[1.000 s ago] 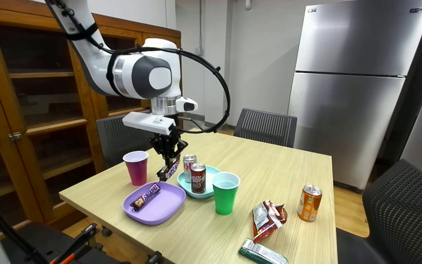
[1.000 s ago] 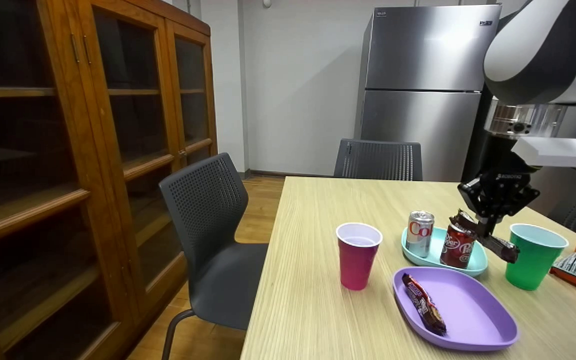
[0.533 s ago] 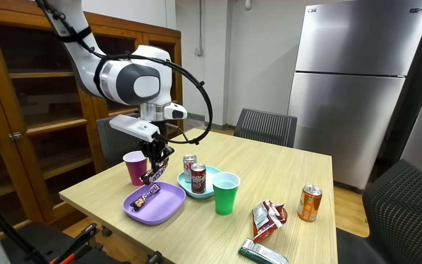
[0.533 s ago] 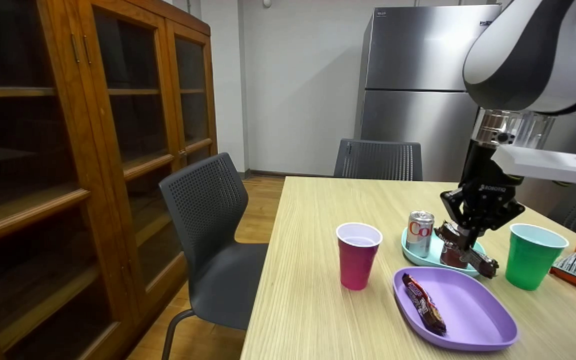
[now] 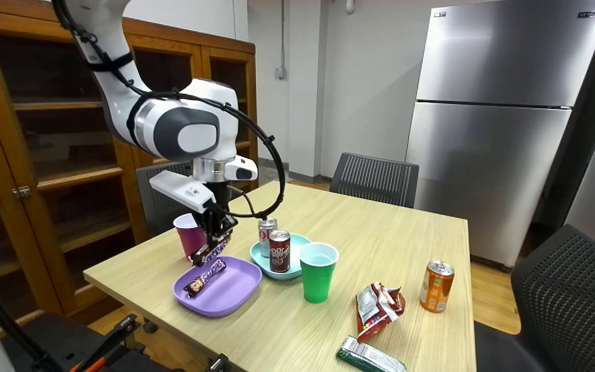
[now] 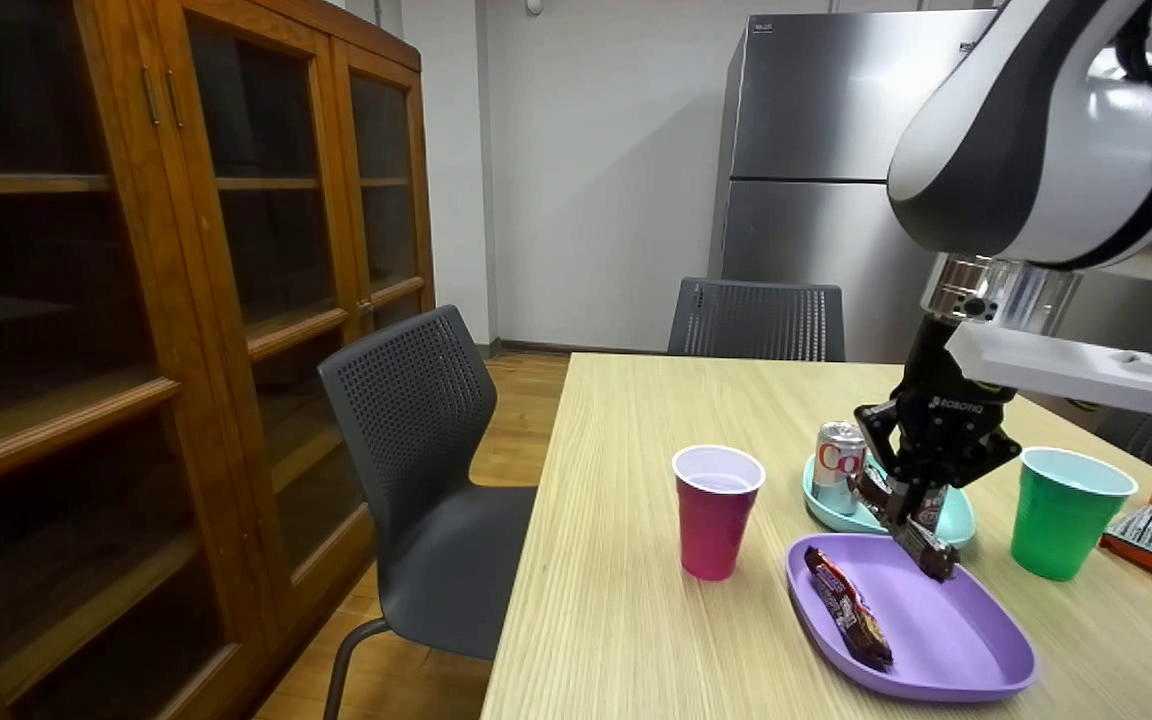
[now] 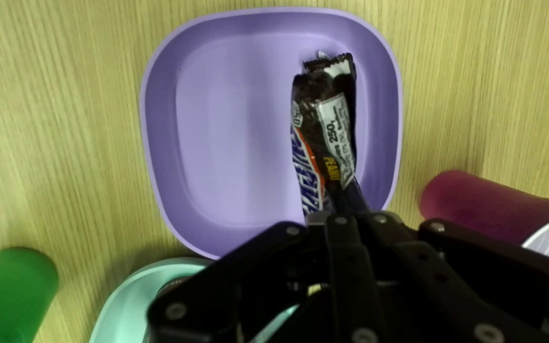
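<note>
The fingers are clamped on a Snickers bar, which hangs tilted above the purple plate and does not seem to rest on it. A second bar lies in the plate, along one side. In the wrist view the held bar covers most of the second, leaving little more than an end showing. The step in hand appears to be the carry over the plate. Any lowering from here would likely call for a slight shift sideways, so the bars do not cross, then support beneath before release. A pink cup and a teal plate stand near on the table.
</note>
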`<state>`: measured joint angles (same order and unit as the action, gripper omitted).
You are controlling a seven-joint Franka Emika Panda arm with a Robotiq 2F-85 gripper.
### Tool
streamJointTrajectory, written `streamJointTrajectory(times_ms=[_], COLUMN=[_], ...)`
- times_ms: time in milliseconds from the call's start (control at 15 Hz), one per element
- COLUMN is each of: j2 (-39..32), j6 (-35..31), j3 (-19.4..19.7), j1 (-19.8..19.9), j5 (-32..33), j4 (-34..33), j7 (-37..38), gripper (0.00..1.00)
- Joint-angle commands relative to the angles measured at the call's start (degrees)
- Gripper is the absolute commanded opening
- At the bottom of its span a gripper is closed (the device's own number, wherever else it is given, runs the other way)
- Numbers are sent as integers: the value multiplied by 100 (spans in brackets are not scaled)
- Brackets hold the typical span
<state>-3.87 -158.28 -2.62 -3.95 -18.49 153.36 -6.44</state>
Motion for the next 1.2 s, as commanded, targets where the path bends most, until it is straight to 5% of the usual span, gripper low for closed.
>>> streamJointTrajectory(times_ms=[0,933,1000,1133], j2=[-334,-1106,-1125,-1135], j6=[-240,-884,-898,-965], j3=[-147,-561,-566,-593], j1=[76,383,407,465], j5=[-119,-33,-16,-12], j4=[-140,-273,-276,-258], j7=[-97,122,128,91], gripper=[0,0,25,34])
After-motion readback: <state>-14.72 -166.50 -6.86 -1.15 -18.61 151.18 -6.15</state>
